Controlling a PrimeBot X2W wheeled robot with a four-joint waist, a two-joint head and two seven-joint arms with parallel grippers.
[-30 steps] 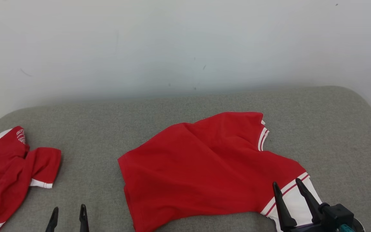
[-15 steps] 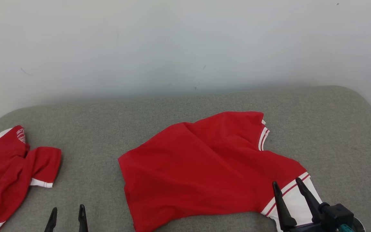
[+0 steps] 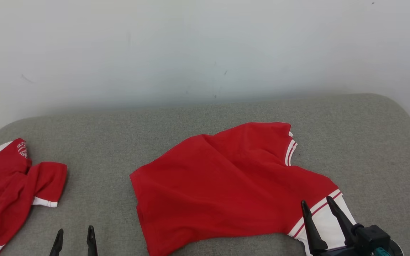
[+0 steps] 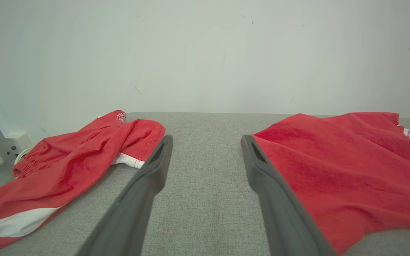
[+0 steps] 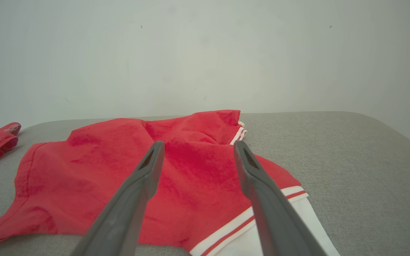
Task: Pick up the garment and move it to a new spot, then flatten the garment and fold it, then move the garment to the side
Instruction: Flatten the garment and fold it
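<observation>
Centre of grey cushion (image 3: 101,142): red shirt (image 3: 226,185) lies creased, unfolded. Right gripper (image 3: 316,200) over its white-banded edge (image 3: 327,222), left gripper (image 3: 76,229) off its corner. Both wide open, empty, likely staged for grasps.

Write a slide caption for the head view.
Both grippers open: left gripper beside the rumpled red shirt, right gripper at its white-trimmed end; second red garment far left on the grey surface.

grey padded surface (image 3: 119,135), red garment (image 3: 219,185) spread mid-right, second red garment (image 3: 5,185) at left edge
</observation>
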